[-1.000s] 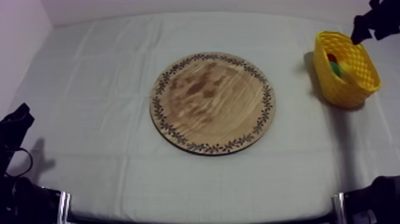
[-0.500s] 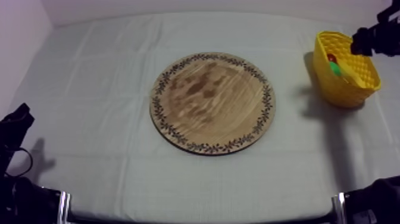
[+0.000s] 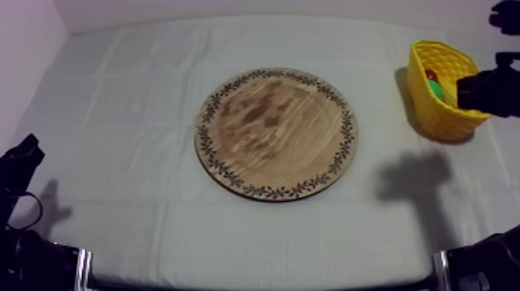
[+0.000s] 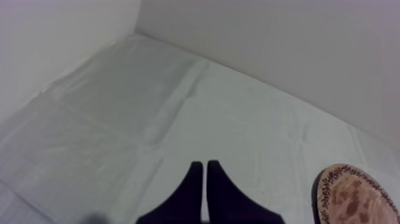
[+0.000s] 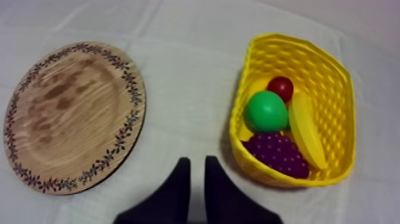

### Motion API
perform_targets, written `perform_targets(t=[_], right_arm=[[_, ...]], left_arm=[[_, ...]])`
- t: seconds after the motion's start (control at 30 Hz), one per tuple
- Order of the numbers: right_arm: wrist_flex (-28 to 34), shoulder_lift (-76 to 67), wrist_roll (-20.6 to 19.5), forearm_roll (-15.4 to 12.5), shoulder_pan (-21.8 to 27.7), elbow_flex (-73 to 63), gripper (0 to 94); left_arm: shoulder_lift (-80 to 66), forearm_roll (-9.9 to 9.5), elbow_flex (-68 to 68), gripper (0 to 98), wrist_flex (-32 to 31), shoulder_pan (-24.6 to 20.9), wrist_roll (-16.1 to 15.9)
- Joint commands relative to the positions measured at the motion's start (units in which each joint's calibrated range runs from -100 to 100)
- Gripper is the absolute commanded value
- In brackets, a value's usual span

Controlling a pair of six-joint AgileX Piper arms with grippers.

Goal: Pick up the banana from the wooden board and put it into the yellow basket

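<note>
As it lies now, the long, smooth yellow banana [image 5: 306, 131] is inside the yellow basket [image 5: 333, 77], beside purple grapes [image 5: 278, 154], a green fruit [image 5: 266, 111] and a small red fruit [image 5: 281, 87]. Just outside the basket, my right gripper [image 5: 194, 159] is pinched together, empty. My left gripper [image 4: 202, 164], far from the basket, is pinched together too.

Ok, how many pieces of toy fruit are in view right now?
4, all in the yellow basket: a banana, a pear beside it, a small red fruit next to the pear, and grapes. Others may lie hidden beneath.
</note>
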Motion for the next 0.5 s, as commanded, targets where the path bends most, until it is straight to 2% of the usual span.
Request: perform_targets(t=[0.0, 0.17, 0.33, 0.43, 0.47], right_arm=[[-2.96, -7.85, 1.59, -0.97, -0.35, 5.66, 1.9], [-7.67, -18.91, 3.79, -2.25, -1.36, 16.41, 0.9], [-9.20, -26.50, 7.41, -3.75, -2.46, 25.24, 0.8], [-9.38, -30.24, 7.72, -4.52, -2.88, 29.64, 0.7], [-9.12, -31.31, 6.69, -4.50, -3.08, 30.57, 0.7]], left_arm=[[0.00, -0.01, -0.01, 0.1, 0.00, 0.01, 0.01], [0.00, -0.01, -0.01, 0.1, 0.00, 0.01, 0.01], [0.00, -0.01, -0.01, 0.1, 0.00, 0.01, 0.01], [0.00, -0.01, -0.01, 0.1, 0.00, 0.01, 0.01], [0.00, -0.01, -0.01, 0.1, 0.00, 0.01, 0.02]])
